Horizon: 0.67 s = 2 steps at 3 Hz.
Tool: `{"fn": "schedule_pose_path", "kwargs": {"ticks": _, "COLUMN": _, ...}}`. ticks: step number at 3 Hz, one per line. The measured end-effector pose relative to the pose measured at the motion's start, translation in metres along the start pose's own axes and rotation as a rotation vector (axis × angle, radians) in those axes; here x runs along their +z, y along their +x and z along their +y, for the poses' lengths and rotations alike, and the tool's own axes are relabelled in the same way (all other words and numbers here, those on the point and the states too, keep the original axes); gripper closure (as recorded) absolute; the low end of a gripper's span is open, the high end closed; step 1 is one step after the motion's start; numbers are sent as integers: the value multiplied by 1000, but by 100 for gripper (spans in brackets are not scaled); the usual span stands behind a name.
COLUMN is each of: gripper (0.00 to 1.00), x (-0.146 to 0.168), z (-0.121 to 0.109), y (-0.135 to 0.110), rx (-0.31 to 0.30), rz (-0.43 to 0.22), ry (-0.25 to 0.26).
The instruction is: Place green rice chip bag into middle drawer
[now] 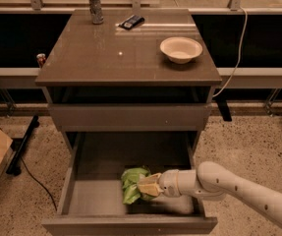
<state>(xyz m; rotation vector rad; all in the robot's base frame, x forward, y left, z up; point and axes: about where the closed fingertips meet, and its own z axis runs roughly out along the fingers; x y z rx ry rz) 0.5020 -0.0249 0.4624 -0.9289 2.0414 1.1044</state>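
Gripper (149, 186) reached into the middle drawer (95, 196) from the right | I judged it clenched on the green rice chip bag (132, 183) | bag lay just left of the fingertips, low near the drawer floor, long axis front-to-back

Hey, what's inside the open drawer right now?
A green chip bag lies in the drawer, with the robot's hand reaching in against it. The drawer floor beneath the bag and hand is hidden.
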Motion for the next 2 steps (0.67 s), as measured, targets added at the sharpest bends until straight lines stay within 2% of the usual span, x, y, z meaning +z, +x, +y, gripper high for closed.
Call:
{"fn": "schedule_pose_path", "kwargs": {"ticks": 1, "gripper": 11, "x": 2, "z": 1, "y": 0, "rx": 0, "rz": 1, "ry": -4}}
{"fn": "schedule_pose_path", "kwargs": {"ticks": 2, "gripper": 0, "x": 3, "z": 2, "y": 0, "rx": 0, "rz": 1, "ry": -7}}
